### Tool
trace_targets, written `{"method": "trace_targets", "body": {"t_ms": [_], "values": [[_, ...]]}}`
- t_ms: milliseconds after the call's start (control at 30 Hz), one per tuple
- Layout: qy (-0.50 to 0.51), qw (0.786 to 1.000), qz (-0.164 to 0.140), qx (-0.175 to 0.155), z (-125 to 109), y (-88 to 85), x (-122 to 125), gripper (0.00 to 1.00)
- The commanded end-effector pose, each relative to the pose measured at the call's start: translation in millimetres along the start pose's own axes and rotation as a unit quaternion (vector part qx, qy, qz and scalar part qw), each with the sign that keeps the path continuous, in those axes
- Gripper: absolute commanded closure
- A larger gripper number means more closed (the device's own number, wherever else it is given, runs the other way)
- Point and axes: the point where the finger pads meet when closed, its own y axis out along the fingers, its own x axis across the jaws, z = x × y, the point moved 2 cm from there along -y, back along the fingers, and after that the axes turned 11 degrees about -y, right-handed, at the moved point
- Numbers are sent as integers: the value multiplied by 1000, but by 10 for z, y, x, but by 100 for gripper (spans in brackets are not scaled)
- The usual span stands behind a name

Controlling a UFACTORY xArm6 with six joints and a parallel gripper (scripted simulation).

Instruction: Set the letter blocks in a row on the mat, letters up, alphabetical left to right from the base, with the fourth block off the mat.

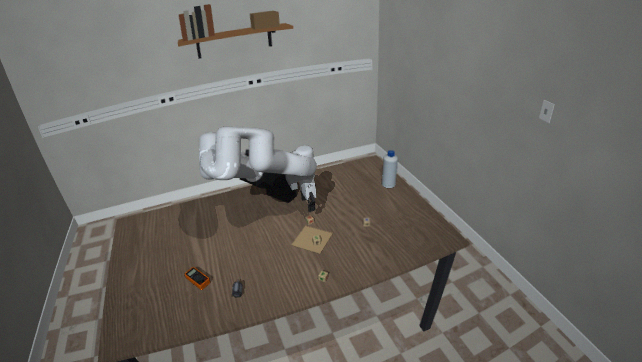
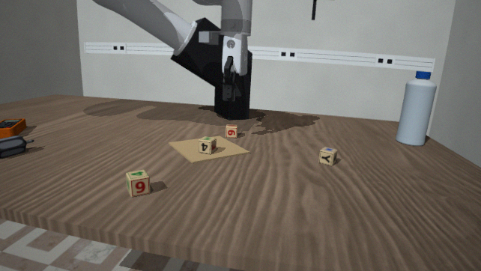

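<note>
A tan mat [image 1: 312, 239] [image 2: 208, 155] lies mid-table. One block [image 1: 317, 239] [image 2: 207, 144] sits on it, its near side showing a black 4. A second block [image 1: 310, 219] [image 2: 231, 131] with a red 6 on its side stands just off the mat's far edge. A third block [image 1: 366, 222] [image 2: 327, 156] showing a black Y on its side lies to the right. A fourth [image 1: 323, 275] [image 2: 138, 183] with a red 9 sits near the front edge. My gripper [image 1: 311, 204] [image 2: 228, 93] hangs open and empty above the second block, seen edge-on.
A white bottle [image 1: 389, 170] [image 2: 416, 108] stands at the table's far right corner. An orange meter [image 1: 197, 278] [image 2: 11, 127] and a grey device [image 1: 237, 288] [image 2: 12, 146] lie at the left front. My black base [image 2: 231, 90] stands behind the blocks.
</note>
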Motion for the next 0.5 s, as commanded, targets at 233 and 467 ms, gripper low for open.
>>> {"method": "trace_targets", "body": {"t_ms": [233, 467], "values": [[-85, 996, -3, 0, -8, 42, -4, 0], [-85, 996, -3, 0, -8, 42, -4, 52]]}}
